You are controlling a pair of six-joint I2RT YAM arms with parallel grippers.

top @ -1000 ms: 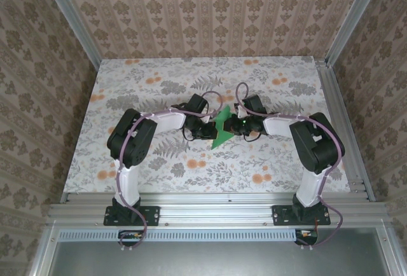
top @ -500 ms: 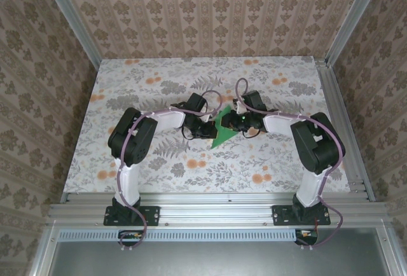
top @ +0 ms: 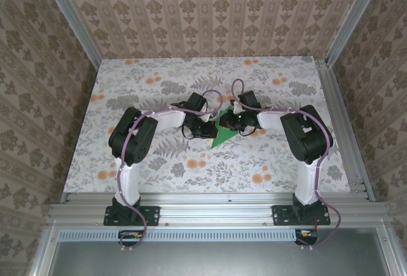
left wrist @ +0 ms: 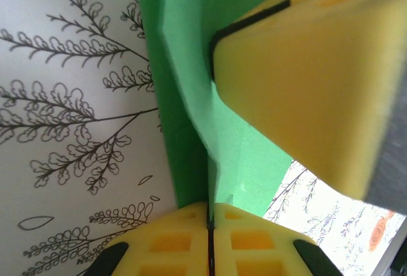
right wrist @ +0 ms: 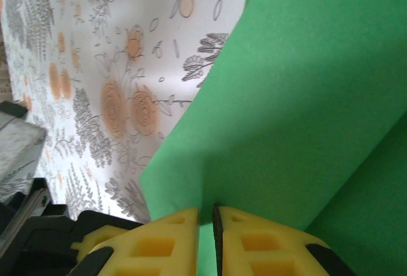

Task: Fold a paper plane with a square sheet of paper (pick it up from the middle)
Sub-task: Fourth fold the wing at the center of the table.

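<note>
from above, the left arm (top: 135, 139) reaches in over the floral table (top: 273, 161), and the left gripper (top: 207, 128) sits close to the table's middle. just beside it on the right is the square sheet of paper (top: 222, 137), seen here as a small bright-green wedge with its point toward the near edge. the right gripper (top: 235, 122) meets it from the other side, with the right arm (top: 305, 139) bent in behind it. the two grippers are very near each other, with the green between them.

in the left wrist view, the left gripper (left wrist: 210, 241) has its two yellow pads pressed flat together with only a dark seam between them. the paper (left wrist: 184, 98) runs down into that seam, so it is pinched there. the sheet is not flat here: it shows overlapping green layers and a crease line rising from the pads. one of the other gripper's big yellow fingers (left wrist: 305, 79) sits close in front of the green at the upper right.

in the right wrist view, the right gripper (right wrist: 206, 228) is still slightly open, and the paper's edge (right wrist: 299, 98) goes into the gap, but it is not gripped there yet. the sheet slants up and away over the orange flowers.
</note>
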